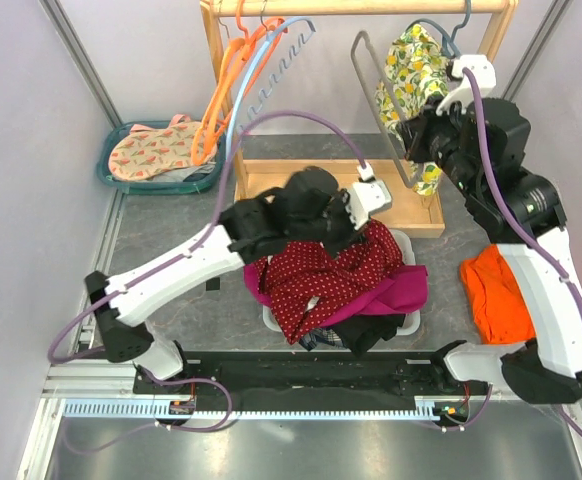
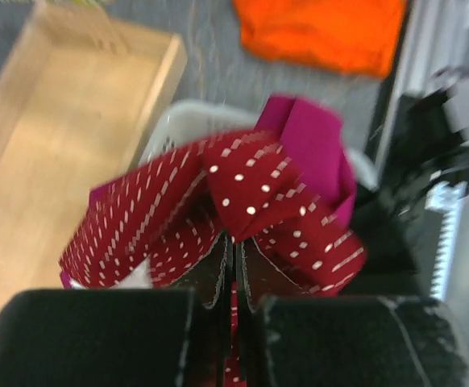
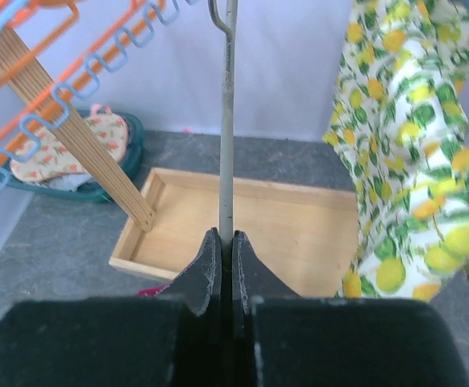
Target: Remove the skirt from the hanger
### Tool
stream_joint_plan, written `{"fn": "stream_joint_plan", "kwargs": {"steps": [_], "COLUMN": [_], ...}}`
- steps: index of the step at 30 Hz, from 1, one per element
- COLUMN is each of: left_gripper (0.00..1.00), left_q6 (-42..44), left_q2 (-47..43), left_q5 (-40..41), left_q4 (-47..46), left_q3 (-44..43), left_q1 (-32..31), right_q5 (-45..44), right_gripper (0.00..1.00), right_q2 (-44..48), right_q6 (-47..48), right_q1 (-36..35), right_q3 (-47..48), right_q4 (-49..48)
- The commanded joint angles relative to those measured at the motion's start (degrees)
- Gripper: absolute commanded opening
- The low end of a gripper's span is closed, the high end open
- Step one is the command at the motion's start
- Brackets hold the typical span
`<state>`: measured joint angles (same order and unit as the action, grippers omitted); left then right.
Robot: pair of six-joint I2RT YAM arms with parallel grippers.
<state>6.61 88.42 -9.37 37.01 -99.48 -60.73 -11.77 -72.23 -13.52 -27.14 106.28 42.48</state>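
- Grey counter [image 1: 166, 235] between pale walls carries a white plastic basket [image 1: 409, 322] heaped with clothes; a wooden rail [image 1: 361, 6] stands behind it.
- The dark red, white-dotted cloth skirt [image 2: 246, 181] lies bunched over that basket, apparently clear of the thin grey metal hanger [image 3: 227, 121].
- The left tool [image 2: 233, 262] is closed tight, pinching a fold of the skirt.
- The right tool [image 3: 226, 254] is clamped on the hanger's straight bar, beside a hanging lemon-print garment [image 3: 412, 161].
- The skirt looks light, limp and not slippery. It will likely sag and drag, so a pinch on a doubled fold or the waistband edge seems best.
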Motion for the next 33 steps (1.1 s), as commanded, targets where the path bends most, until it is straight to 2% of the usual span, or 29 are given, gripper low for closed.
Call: {"fn": "stream_joint_plan", "kwargs": {"steps": [1,7,12,13,15,23,33], "left_gripper": [0.02,0.02,0.03,0.28,0.99,0.99,1.00], "left_q6": [7.3,10.3,11.5,12.2,12.2,10.5,9.7], "left_q2": [1.7,3.3,3.9,3.9,4.2,-3.4,-8.6], "left_q5": [7.2,8.9,8.4,8.0,6.5,2.3,1.3], "left_q4": [-6.2,-11.1,-11.8,-11.3,-8.6,-8.7,4.7], "left_q3": [4.9,18.4,24.8,25.7,25.9,24.3,9.6], "left_q1": [0.1,0.0,0.1,0.0,0.1,0.1,0.2], "right_q5": [1.5,3.0,4.6,4.7,5.2,6.1,6.3], "right_gripper": [0.00,0.00,0.00,0.00,0.00,0.00,0.00], "right_q2": [-4.4,-13.3,-19.4,-20.1,-22.5,-30.0,-32.9], "right_q6": [0.7,1.3,1.3,1.3,1.7,2.2,2.4], "right_q1": [0.1,0.1,0.2,0.2,0.1,0.1,1.6], "right_q3": [8.4,19.0,24.8,25.4,27.3,34.7,35.0], "right_q4": [-3.8,-3.2,-3.4,-3.5,-3.7,-3.8,-5.9]}}
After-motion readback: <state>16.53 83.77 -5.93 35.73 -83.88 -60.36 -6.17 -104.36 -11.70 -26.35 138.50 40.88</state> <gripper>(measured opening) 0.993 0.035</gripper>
